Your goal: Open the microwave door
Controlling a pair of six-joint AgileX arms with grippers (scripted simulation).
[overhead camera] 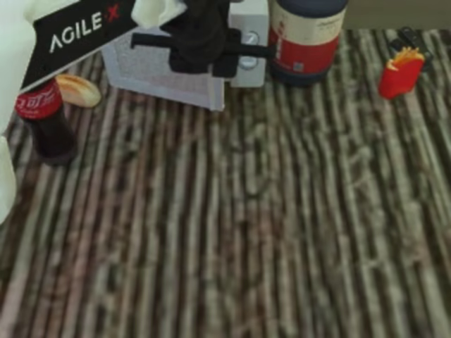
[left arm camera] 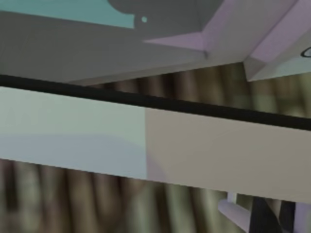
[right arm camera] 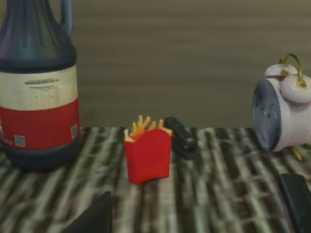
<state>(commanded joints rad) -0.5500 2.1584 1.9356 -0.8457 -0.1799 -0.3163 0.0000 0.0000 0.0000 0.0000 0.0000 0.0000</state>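
Observation:
The white microwave (overhead camera: 251, 24) stands at the table's far edge, and its knob strip shows beside my left arm. The microwave door (overhead camera: 158, 70), with its grey mesh window, stands swung out from the front, its free edge toward the table's middle. My left gripper (overhead camera: 211, 49) hangs over that free edge. In the left wrist view the door's edge (left arm camera: 146, 141) fills the frame, and a dark fingertip shows below it at the lower right. My right gripper (right arm camera: 197, 216) is open, low over the table at the right.
A big dark bottle (overhead camera: 306, 39) stands right of the microwave. Red fries box (overhead camera: 402, 70), a black stapler (right arm camera: 180, 136) and a white alarm clock (right arm camera: 282, 111) are at the far right. A cola bottle (overhead camera: 46, 120) and a bread roll (overhead camera: 77, 90) sit at the left.

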